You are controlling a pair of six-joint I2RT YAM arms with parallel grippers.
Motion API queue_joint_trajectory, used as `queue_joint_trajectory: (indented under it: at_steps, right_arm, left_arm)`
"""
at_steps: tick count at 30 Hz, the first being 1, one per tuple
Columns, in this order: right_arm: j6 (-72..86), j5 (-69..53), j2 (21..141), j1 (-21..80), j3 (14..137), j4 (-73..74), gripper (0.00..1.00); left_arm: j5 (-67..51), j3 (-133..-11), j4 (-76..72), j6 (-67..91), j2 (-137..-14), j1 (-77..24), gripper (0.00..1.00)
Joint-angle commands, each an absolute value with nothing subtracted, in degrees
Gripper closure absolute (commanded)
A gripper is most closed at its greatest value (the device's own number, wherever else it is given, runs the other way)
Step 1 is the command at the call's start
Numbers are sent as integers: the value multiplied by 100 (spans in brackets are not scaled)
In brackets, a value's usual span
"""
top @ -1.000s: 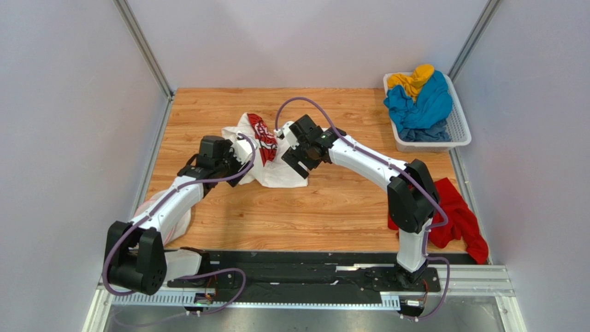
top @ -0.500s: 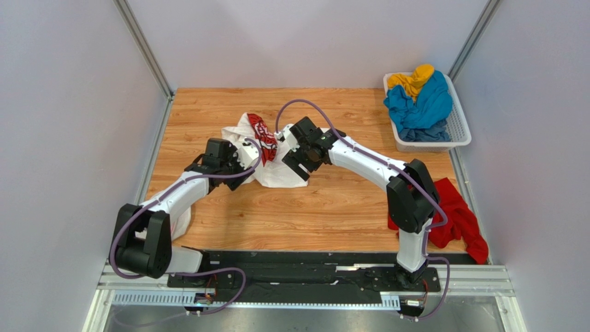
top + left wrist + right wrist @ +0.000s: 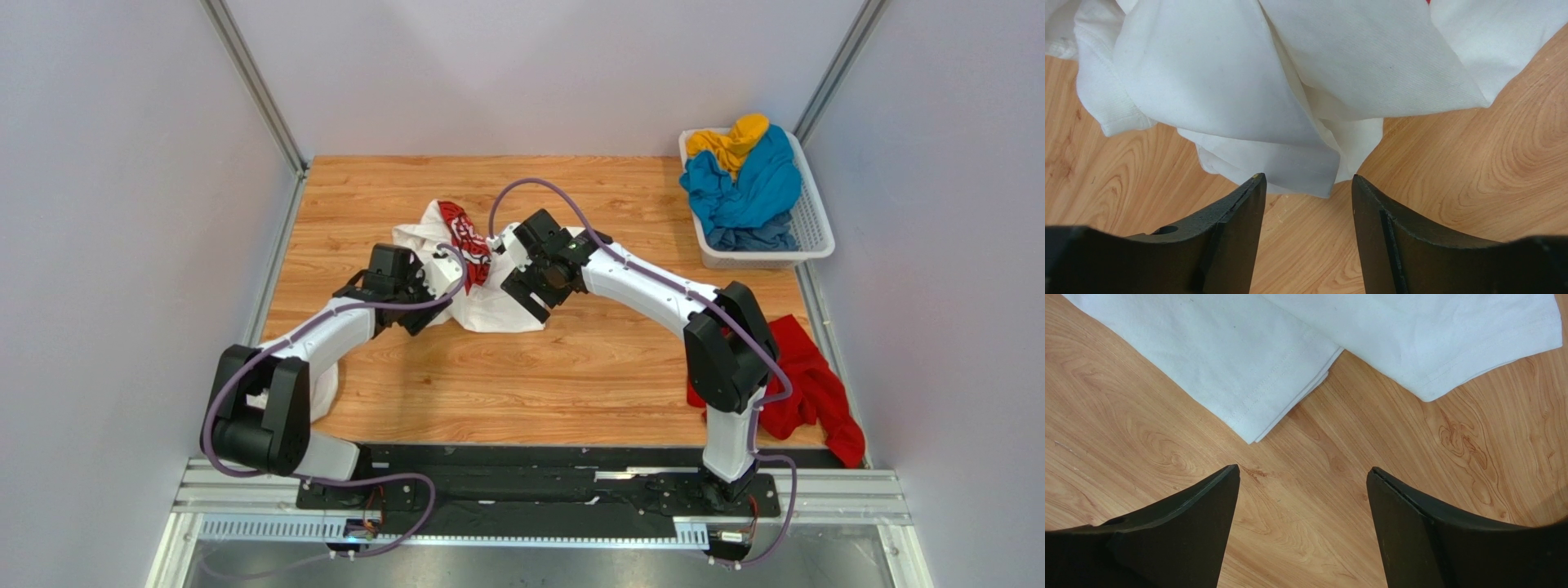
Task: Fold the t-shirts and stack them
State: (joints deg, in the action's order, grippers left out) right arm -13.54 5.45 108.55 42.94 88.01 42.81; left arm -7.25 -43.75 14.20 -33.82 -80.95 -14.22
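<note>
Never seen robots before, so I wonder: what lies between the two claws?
The crumpled white t-shirt, red print showing, lies between the left gripper and the right gripper; the top view shows it.

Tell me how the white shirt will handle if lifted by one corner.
Likely floppy: the white shirt lies in loose, layered folds, so it should droop and unfurl. Probably light: thin cloth. A corner pinch may catch only one layer; several overlap near the left gripper.

white t-shirt (image 3: 487,311), red print (image 3: 466,238), woodgrain table (image 3: 589,355)
</note>
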Motion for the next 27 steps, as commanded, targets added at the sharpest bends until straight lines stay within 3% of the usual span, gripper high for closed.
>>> queue_joint_trajectory:
  at_steps: [1, 9, 22, 27]
  right_arm:
    - [-1283, 492, 10670, 4324, 8754, 4210, 20]
    - [-1266, 466, 10696, 4324, 8736, 4210, 21]
    - [-1257, 396, 10740, 4324, 8692, 4201, 22]
    - [-1248, 273, 10863, 4324, 8710, 4210, 23]
  left_arm:
    - [-826, -4667, 1248, -3428, -8191, -1406, 39]
    - [-765, -4781, 1213, -3419, -8350, -1406, 50]
    - [-773, -4904, 1283, -3375, -8447, -1406, 92]
    - [-782, -4931, 1406, -3305, -8210, -1406, 93]
